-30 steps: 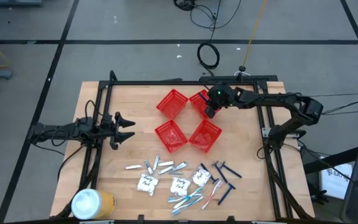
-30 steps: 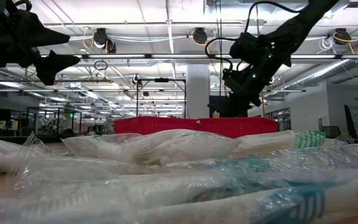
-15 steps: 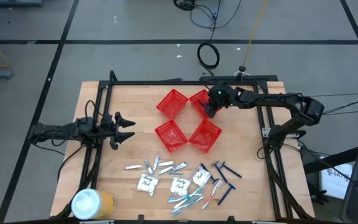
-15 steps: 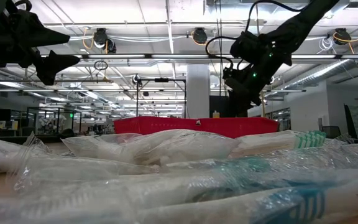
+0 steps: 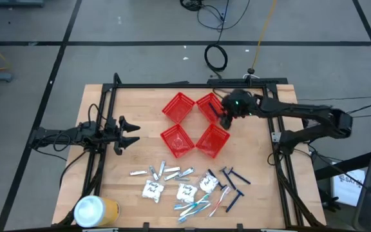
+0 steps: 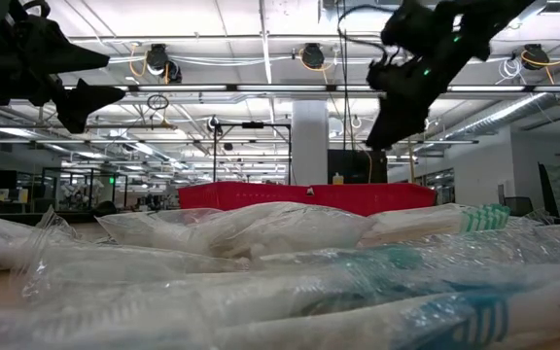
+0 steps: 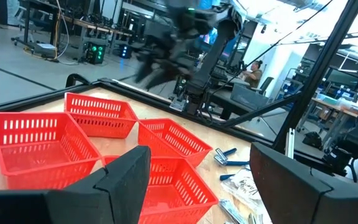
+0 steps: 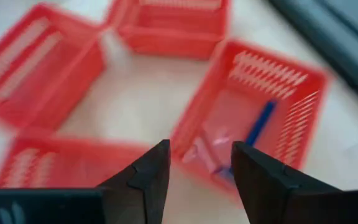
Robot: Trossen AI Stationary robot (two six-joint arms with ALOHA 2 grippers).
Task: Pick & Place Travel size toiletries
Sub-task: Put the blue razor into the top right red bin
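Right gripper (image 5: 222, 116), fingers apart and empty, over the 1 o'clock basket (image 5: 209, 105); razor (image 8: 258, 126) inside; lift straight, clear the rim; left gripper (image 5: 131, 133) apart, waiting at 9.

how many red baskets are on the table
4, grouped in a cluster at the far middle of the table: far-left basket, far-right basket partly under the right gripper, near-left basket, near-right basket. None seem hidden.
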